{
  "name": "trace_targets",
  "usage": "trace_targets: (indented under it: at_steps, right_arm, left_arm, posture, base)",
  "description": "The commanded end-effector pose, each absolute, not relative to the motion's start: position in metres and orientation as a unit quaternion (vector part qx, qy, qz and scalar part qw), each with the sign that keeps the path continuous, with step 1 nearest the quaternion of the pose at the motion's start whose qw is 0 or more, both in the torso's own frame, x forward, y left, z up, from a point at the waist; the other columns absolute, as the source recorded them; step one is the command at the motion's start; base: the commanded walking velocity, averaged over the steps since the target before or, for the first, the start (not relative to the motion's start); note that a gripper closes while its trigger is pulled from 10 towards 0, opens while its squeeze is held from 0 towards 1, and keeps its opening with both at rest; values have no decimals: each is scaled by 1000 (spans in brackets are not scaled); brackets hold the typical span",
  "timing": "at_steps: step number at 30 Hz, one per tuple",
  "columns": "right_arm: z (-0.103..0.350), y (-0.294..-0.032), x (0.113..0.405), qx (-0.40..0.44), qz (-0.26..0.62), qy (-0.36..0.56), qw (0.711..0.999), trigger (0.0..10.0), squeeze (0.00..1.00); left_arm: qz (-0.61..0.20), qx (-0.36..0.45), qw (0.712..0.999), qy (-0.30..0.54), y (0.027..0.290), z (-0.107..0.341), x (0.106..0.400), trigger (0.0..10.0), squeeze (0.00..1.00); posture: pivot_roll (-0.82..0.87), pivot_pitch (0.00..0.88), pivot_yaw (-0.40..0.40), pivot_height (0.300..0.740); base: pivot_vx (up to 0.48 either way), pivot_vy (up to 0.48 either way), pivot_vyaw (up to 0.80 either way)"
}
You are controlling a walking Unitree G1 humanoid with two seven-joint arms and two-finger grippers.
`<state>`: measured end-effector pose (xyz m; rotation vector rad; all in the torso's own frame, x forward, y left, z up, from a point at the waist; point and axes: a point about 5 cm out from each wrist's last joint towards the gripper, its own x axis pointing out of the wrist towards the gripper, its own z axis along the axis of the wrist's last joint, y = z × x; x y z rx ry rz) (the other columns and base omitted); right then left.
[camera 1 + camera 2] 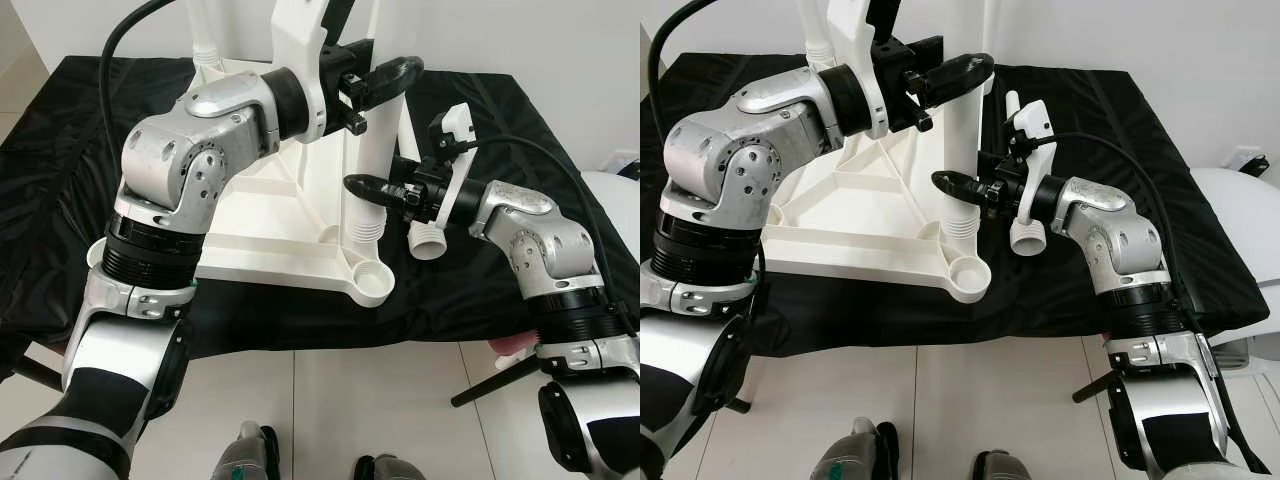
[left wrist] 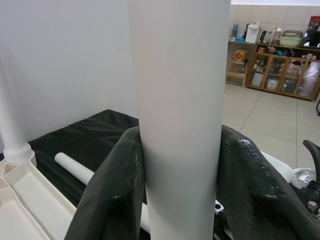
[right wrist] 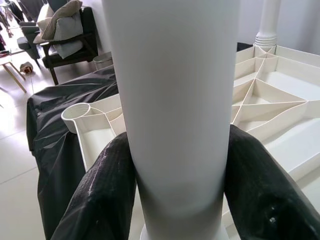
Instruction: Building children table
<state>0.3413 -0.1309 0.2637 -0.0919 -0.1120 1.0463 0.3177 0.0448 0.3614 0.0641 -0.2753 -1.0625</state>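
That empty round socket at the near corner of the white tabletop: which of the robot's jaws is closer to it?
Right. The right gripper clamps the upright table leg low down, just above the empty socket. The left gripper clamps the same leg higher up, farther from it.

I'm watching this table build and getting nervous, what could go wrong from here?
1. Both the left gripper and right gripper clamp the same upright white leg; uneven pushing could tilt it and cross-thread its ribbed end.
2. The upturned tabletop rests on loose black cloth, so it may slide.
3. The spare leg beside the right gripper could get knocked.
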Motion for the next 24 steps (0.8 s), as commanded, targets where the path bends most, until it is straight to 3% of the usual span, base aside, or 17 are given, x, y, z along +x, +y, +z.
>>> trace_targets:
  at_steps: [1,2,13,14,15,24]
  right_arm:
    - [270,-130,342,-51,502,-65,861,5804,0]
    - [271,-130,342,-49,501,-66,861,10000,0]
    - [272,-126,344,-51,505,-71,858,10000,0]
    - [272,-125,344,-50,505,-72,858,10000,0]
    - [272,-125,344,-48,504,-72,859,10000,0]
    - [272,-125,343,-40,503,-76,860,10000,0]
  left_arm:
    - [-558,46,816,-145,36,368,308,10000,0]
    - [-559,45,815,-145,36,368,308,10000,0]
    - [-568,37,810,-143,35,367,307,10000,0]
    - [-570,34,808,-142,35,367,307,10000,431]
    - [-574,26,806,-142,34,367,306,10000,1000]
    - [-582,3,802,-138,33,368,304,10000,1000]
  posture:
    - [-6,145,-56,740]
    - [-6,144,-57,740]
    - [-5,146,-57,740]
    - [-4,146,-56,740]
    - [-4,147,-55,740]
    - [-4,145,-49,740]
  base:
    - [0,0,0]
    - [0,0,0]
    - [0,0,0]
    - [0,0,0]
    - [0,0,0]
    - [0,0,0]
